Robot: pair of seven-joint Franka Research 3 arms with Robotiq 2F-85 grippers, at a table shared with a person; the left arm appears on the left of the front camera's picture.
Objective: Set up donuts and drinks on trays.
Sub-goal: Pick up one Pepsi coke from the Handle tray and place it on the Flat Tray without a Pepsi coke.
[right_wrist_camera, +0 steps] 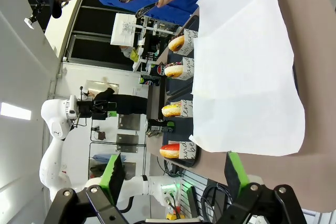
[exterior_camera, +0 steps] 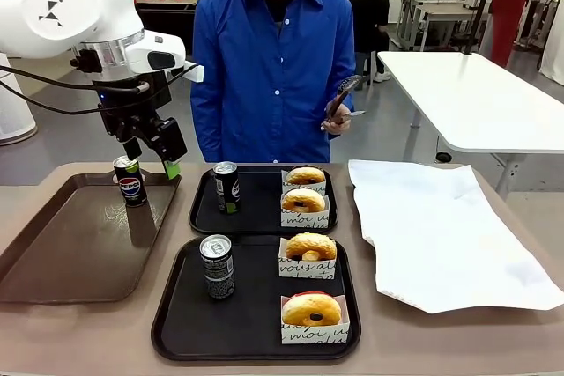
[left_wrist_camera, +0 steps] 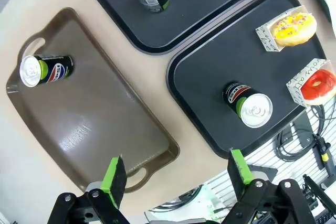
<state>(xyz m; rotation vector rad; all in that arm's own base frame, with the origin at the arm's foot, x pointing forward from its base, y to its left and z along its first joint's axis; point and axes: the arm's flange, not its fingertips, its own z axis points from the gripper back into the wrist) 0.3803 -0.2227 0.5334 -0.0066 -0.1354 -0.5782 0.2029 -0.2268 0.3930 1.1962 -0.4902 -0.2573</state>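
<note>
Two black trays lie mid-table, the far tray [exterior_camera: 260, 214] and the near tray [exterior_camera: 256, 316]. The far one carries a dark can [exterior_camera: 226, 187] and two sleeved donuts [exterior_camera: 304, 200]. On the near one are a can [exterior_camera: 217, 266], a glazed donut [exterior_camera: 310, 246] and a red-rimmed donut [exterior_camera: 310, 309]. A third can [exterior_camera: 130, 180] with a blue and red logo stands upright on the brown tray [exterior_camera: 79, 244]. My left gripper [exterior_camera: 152, 160] hangs open well above and on the near side of that can, holding nothing. The left wrist view has this can [left_wrist_camera: 46, 69] far from the green pads [left_wrist_camera: 114, 174]. My right gripper [right_wrist_camera: 173, 171] is open and empty.
A large white paper sheet [exterior_camera: 441, 226] covers the table's right side. A person in a blue shirt stands at the far edge, holding dark tongs [exterior_camera: 341, 99] in one hand. The right wrist view looks sideways across the paper [right_wrist_camera: 247, 66] toward the sleeved donuts [right_wrist_camera: 171, 110].
</note>
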